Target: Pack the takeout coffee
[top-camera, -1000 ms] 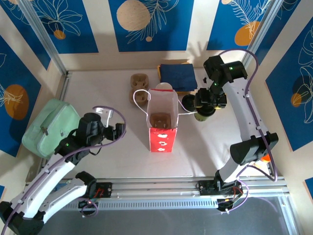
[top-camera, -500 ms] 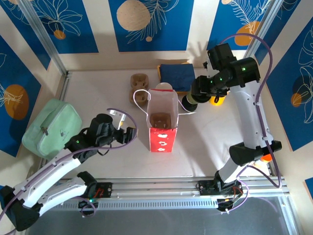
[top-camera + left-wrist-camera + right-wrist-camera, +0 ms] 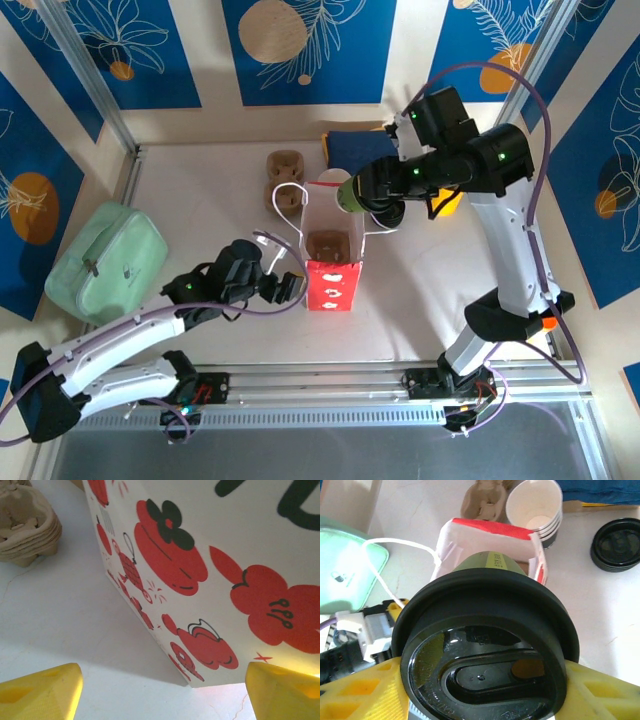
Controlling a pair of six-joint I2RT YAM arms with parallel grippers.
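The takeout coffee (image 3: 348, 192), a green-sided cup with a black lid (image 3: 485, 665), hangs tilted in the air over the back rim of the open white-and-red paper bag (image 3: 330, 262). My right gripper (image 3: 368, 192) is shut on it, with a yellow finger (image 3: 355, 692) pressed on each side of the lid. In the right wrist view the bag's mouth (image 3: 487, 532) lies just beyond the cup. My left gripper (image 3: 285, 288) is open low at the bag's near left corner. Its fingertips (image 3: 42, 690) stand wide apart, with the bag's flowered side (image 3: 200, 555) close in front.
A cardboard cup carrier (image 3: 327, 243) sits inside the bag. More carriers (image 3: 283, 180) lie behind it, beside a blue cloth (image 3: 365, 155). Lidless white cups (image 3: 535, 505) and stacked black lids (image 3: 617, 545) stand behind the bag. A mint case (image 3: 105, 260) lies at the left.
My right arm has lifted the coffee and carried it left, from beside the bag to above its back rim. My left gripper has moved right, up to the bag's near left corner.
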